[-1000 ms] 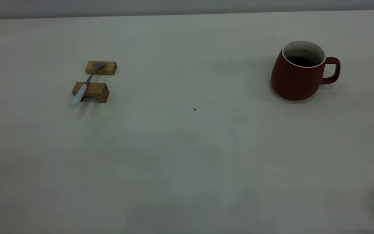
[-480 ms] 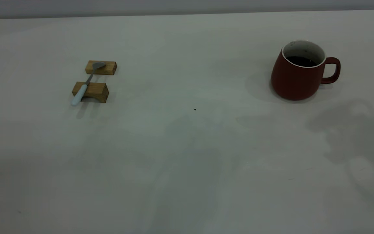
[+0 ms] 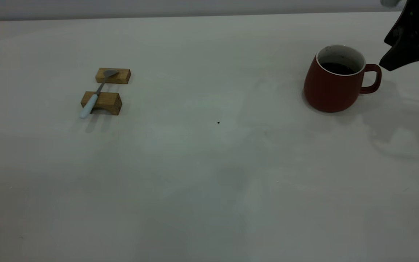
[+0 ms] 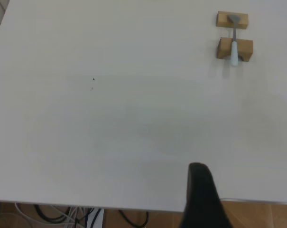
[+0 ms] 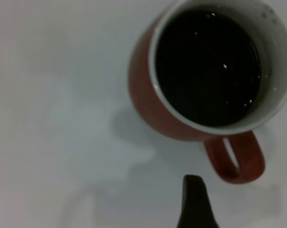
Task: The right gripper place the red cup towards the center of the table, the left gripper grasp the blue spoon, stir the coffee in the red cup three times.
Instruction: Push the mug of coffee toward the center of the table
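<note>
The right gripper is seen above the cup's handle; whether its jaws are parted cannot be told.

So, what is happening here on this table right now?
The right pincer hangs close beside the handle of the red cup, which stands on the table at its right side and holds dark coffee. It does not hold the cup yet. The blue spoon lies untouched across two wooden blocks on the left. The left pincer waits near the table's edge, far from the spoon.
</note>
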### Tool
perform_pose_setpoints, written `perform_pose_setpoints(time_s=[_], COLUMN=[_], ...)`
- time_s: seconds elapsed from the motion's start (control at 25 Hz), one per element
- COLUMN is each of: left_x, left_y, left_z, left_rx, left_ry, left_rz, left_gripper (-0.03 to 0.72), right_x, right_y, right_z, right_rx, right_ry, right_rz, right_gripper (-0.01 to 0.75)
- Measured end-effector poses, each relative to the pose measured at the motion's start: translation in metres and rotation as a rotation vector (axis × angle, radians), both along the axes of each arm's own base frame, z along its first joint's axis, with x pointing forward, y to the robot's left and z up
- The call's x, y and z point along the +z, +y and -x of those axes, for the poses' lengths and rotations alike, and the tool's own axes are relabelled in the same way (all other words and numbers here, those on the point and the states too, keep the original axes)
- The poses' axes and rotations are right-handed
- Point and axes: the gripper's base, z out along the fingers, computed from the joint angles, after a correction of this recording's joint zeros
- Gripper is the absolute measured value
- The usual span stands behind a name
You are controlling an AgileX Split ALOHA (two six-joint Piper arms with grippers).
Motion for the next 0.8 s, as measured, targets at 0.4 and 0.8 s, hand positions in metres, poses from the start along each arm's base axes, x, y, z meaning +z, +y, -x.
perform_pose_setpoints(time_s=[0.4,0.8], left_x=[0.000,0.000], left_y=[0.000,0.000], left_z=[0.000,0.000], left_rx=[0.000,0.000], left_ry=[0.000,0.000], left_rz=[0.000,0.000], left_gripper=[0.548,0.548], right_x=[-0.038,-0.066], right_y=[-0.017,-0.015], right_z=[-0.011,-0.028], right_rx=[-0.063,-0.049], right_ry=[-0.002,0.027], right_rz=[-0.067,-0.099], right_gripper=[0.547,0.547])
